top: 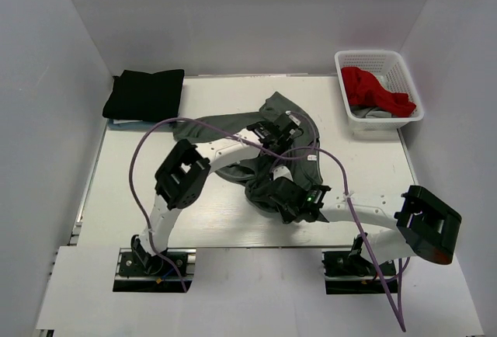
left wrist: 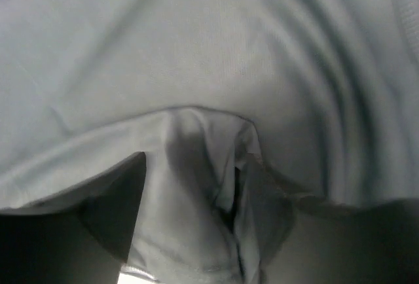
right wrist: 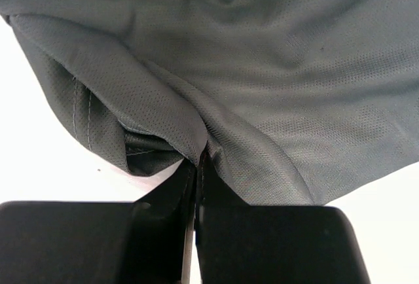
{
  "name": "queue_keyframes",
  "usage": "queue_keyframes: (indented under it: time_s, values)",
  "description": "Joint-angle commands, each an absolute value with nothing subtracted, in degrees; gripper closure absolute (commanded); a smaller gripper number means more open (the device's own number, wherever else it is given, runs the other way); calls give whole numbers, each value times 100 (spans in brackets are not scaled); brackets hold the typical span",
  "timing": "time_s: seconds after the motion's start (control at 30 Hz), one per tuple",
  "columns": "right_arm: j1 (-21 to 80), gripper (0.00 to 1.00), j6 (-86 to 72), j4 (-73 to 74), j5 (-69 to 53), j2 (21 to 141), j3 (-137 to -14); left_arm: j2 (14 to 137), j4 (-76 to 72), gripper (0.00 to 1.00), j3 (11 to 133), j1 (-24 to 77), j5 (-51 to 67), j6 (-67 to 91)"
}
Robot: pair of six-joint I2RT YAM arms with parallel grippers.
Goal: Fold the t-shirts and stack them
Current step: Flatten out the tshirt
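A folded black t-shirt point(top: 144, 95) is being carried by the table point(top: 124, 189) at upper left. At centre, the crumpled dark grey t-shirt point(top: 276, 108) is being pinched by the right tool point(top: 265, 191), its jaws pressed together on a fold. The left tool point(top: 289, 126) is being held spread over the cloth. At upper right, a red t-shirt point(top: 371, 88) is being held in a basket point(top: 404, 69).

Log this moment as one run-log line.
dark grey t-shirt: mid-table, crumpled; left gripper: open on it; right gripper: pinching it; black t-shirt: folded, far-left; red t-shirt: in white basket

Matt, finely perforated cloth of the dark grey t-shirt point(right wrist: 275, 88)
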State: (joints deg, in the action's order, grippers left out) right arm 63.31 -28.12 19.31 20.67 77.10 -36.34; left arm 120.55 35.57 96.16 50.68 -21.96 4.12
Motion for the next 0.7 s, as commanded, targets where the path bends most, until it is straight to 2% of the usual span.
queue_keyframes:
  time_s: [0.0,0.07,0.3,0.4,0.53,0.67]
  values:
    - [6249,100,-2856,1802,1934,7576,-3516,11850,3921,24,9766,5010,-2320,543]
    - [6179,100,-2813,1775,1873,7602,-3489,11489,3754,0,9292,4948,-2320,807]
    - [6038,100,-2751,1757,1731,7743,-3516,9880,3120,0,7789,4693,-1802,1765]
    - [5994,100,-2751,1758,1697,7769,-3516,9695,3120,0,7429,4693,-1539,1951]
    - [5907,100,-2795,1775,1661,7796,-3525,9799,2971,7,7242,4693,-775,2082]
    - [5880,100,-2786,1758,1600,7813,-3507,10037,3041,10,7294,4693,-572,2214]
